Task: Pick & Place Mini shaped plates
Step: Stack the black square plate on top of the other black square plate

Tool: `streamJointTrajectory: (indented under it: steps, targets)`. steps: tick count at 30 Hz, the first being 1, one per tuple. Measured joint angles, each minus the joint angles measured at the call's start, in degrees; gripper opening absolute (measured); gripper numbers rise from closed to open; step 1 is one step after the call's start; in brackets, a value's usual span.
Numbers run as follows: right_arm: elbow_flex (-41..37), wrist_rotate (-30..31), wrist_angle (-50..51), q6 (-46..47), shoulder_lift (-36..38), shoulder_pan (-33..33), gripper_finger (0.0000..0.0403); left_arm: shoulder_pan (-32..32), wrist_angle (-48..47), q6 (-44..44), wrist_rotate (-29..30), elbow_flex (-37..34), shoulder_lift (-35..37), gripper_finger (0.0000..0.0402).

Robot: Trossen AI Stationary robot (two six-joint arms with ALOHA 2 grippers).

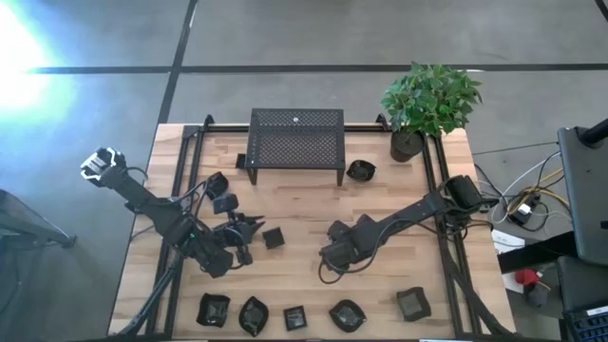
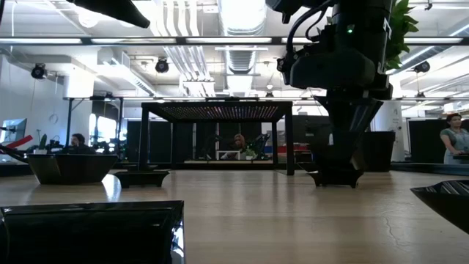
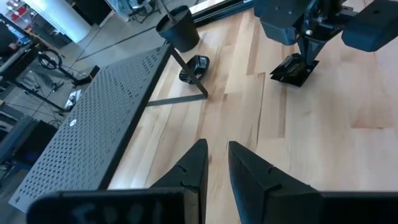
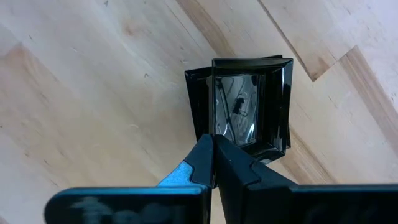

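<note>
Several mini shaped plates, small glossy black dishes, lie on the wooden table. A row of them (image 1: 294,317) runs along the near edge, others (image 1: 225,202) lie by the left arm, and one (image 1: 360,170) sits beside the black mesh stand (image 1: 295,142). My right gripper (image 4: 214,144) is at mid-table, pointing down, shut on a square plate (image 4: 249,106), which also shows in the low view (image 2: 337,177). My left gripper (image 3: 217,146) hovers left of centre above bare wood, narrowly open and holding nothing. A small square plate (image 1: 274,237) lies just beside it. My right gripper pinches the square plate's raised rim (image 4: 231,144) on one side between its two fingers. The fingers come from above, pointing down. The plate sits nearly level below the fingers, with its base on or just above another square plate on the table (image 2: 335,183); which of the two, I cannot tell.
The mesh stand stands at the far middle of the table, with a potted plant (image 1: 427,104) at the far right corner. Black rails (image 1: 182,180) run along both table sides. Bare wood lies between the two grippers and in front of the stand. People show in the room behind.
</note>
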State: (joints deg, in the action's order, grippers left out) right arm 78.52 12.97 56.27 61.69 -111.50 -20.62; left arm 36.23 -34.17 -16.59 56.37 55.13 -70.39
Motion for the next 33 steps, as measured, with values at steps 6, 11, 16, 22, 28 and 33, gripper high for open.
streamJointTrajectory:
  steps: [6, 11, 16, 22, 28, 33]
  targets:
    - [0.00, 0.00, 0.02, -0.26, 0.00, 0.00, 0.0008, 0.00, -0.02, -0.01, 0.01, -0.02, 0.00, 0.0060]
    - [0.00, 0.00, 0.07, -0.38, 0.00, 0.00, 0.0008, 0.00, -0.04, -0.01, 0.02, -0.04, 0.00, 0.0060]
    - [0.00, 0.01, 0.08, -0.38, 0.00, 0.00, 0.0019, 0.00, -0.04, -0.01, 0.03, -0.04, 0.00, 0.0060]
    - [0.00, 0.02, 0.15, -0.53, 0.00, 0.00, 0.0062, 0.00, -0.04, 0.20, 0.03, -0.04, 0.00, 0.0060]
    - [-0.01, 0.03, 0.31, -2.64, 0.01, 0.00, 0.0092, 0.00, -0.04, 0.27, 0.03, -0.04, 0.00, 0.0060]
    - [0.45, 0.07, 0.61, -3.45, 1.16, 0.05, 0.0092, 0.00, -0.04, 0.29, 0.05, -0.04, 0.00, 0.0060]
